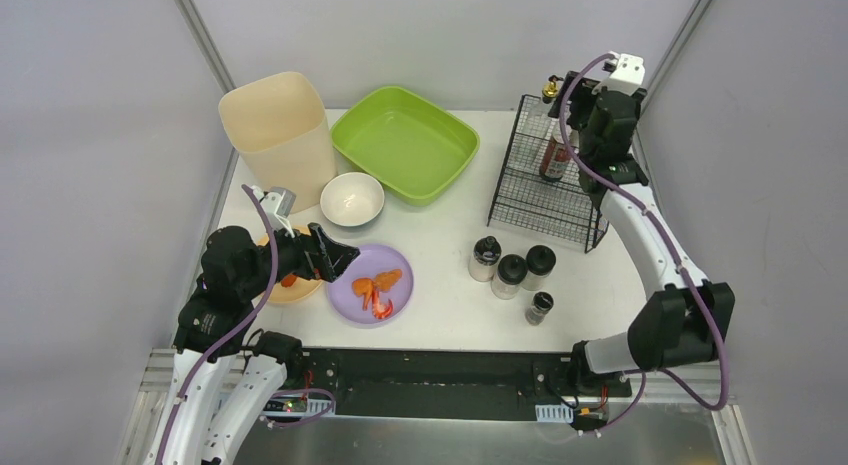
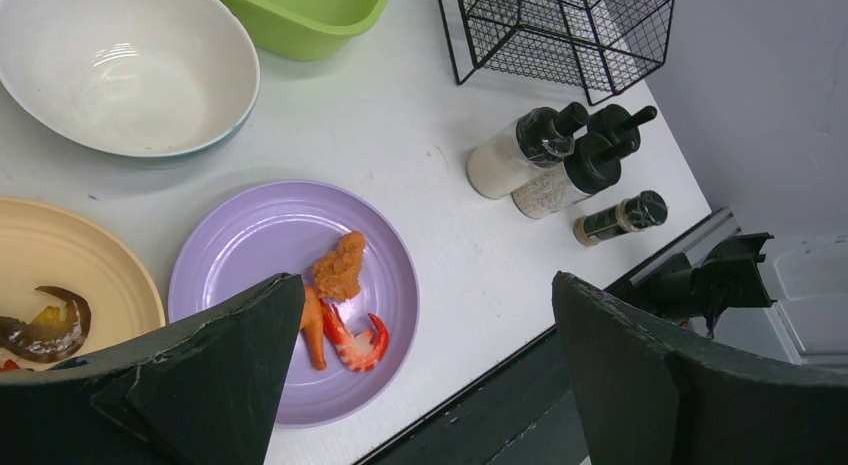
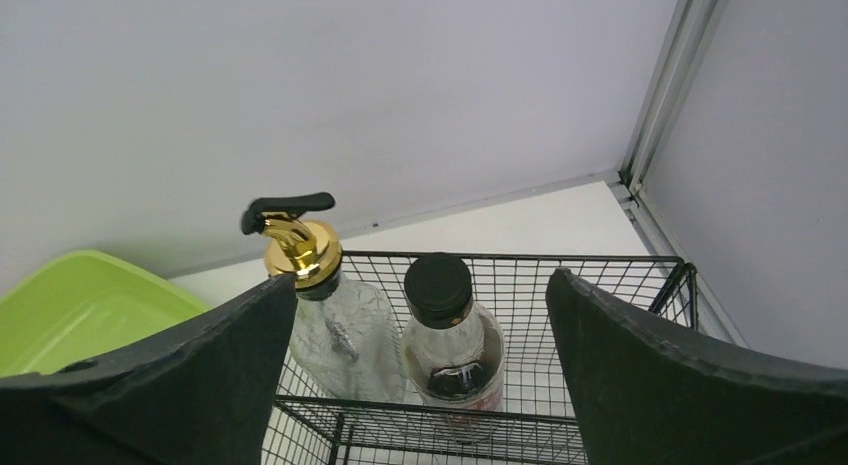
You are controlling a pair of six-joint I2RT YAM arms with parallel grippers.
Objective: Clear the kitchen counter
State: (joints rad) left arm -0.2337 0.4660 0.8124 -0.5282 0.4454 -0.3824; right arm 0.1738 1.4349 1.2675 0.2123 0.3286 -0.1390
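Note:
The white kitchen counter [image 1: 440,245] carries dishes, shakers and a wire rack. My left gripper [image 1: 335,253] is open and empty, hovering well above the counter between the tan plate [image 2: 60,255] and the purple plate [image 2: 250,235]. The purple plate holds a shrimp [image 2: 350,340], a chicken wing and a fried piece. My right gripper [image 3: 422,280] stands open above the black wire rack [image 1: 540,200]. Inside the rack, a black-capped sauce bottle [image 3: 452,355] stands upright between the spread fingers, untouched. Beside it is a clear bottle with a gold pourer [image 3: 340,335].
A white bowl [image 1: 352,198], a green tray [image 1: 405,142] and a tall beige bin [image 1: 278,125] sit at the back left. Several black-capped shakers [image 1: 510,270] stand in front of the rack. The tan plate holds food scraps [image 2: 45,325].

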